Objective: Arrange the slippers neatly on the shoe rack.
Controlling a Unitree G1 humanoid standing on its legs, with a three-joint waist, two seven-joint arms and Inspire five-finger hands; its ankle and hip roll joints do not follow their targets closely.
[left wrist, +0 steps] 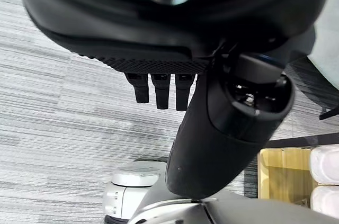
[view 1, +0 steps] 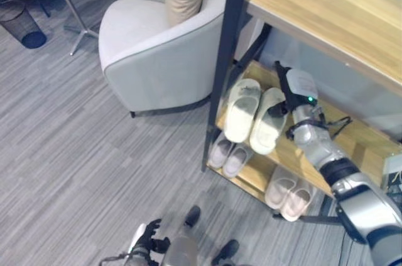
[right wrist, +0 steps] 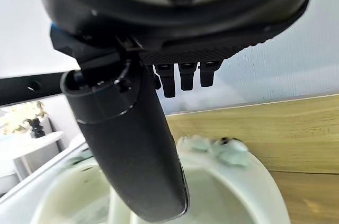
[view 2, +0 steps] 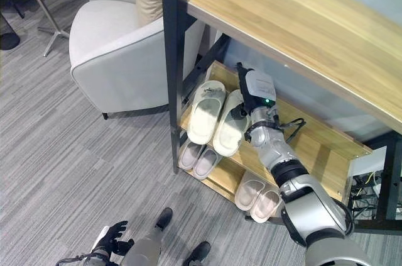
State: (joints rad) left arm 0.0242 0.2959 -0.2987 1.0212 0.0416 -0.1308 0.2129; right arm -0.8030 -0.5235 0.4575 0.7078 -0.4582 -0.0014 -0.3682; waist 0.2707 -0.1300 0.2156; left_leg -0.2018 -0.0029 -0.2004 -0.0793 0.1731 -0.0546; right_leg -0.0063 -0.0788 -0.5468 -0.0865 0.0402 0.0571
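Nearest, low at the robot's own side, the left hand (view 1: 146, 241) hangs over the grey floor (view 1: 75, 153), far from the shoe rack (view 1: 221, 58); its wrist view shows the fingers (left wrist: 161, 90) straight and relaxed, holding nothing.

Further out, the bottom shelf carries two small pale pairs: one pair of small slippers (view 1: 227, 156) by the dark post, another pair (view 1: 289, 195) further to the right.

Above them, on the middle shelf (view 1: 352, 143), lies the cream pair of slippers (view 1: 254, 115), side by side and touching, long axes running from the shelf's front edge back toward the wall, heels overhanging the front edge a little. The right hand (view 1: 290, 87) sits at the right flank of the right-hand slipper (view 1: 270, 121), fingers pointing toward the back of the shelf. In its wrist view the fingers (right wrist: 183, 75) stand out straight and unclenched over the slipper's strap, thumb alongside, gripping nothing.

The slipper therefore lies just left of and under this hand, parallel to it, so any nudge to square the pair would likely be sideways or back into the shelf, and the right arm is plainly the nearer one.

Beyond the rack stands a pale armchair (view 1: 144, 46) with a cushion.
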